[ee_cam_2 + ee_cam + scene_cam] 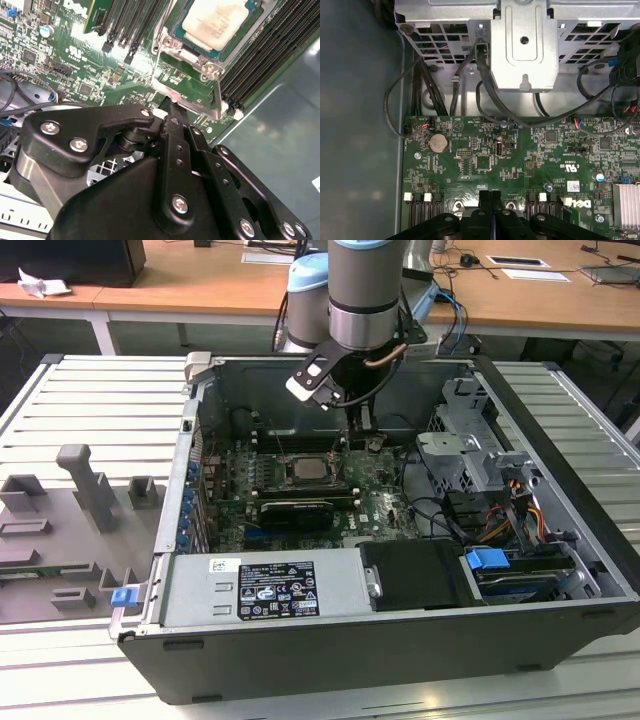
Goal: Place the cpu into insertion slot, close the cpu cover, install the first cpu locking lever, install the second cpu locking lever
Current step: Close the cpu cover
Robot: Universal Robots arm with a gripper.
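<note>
black pincer (172,106) clenched, fingers together, tip at thin silver metal lever (200,106), beside silvery-grey square cpu (214,22) framed by silvery metal cover (172,44)

Dull silvery metal tops the cpu (212,22); circuit board (95,75) glossy green, claw (172,107) matt black.

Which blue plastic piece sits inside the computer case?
The larger blue piece at the exterior view's right; the smaller blue piece juts outside the case.
</note>
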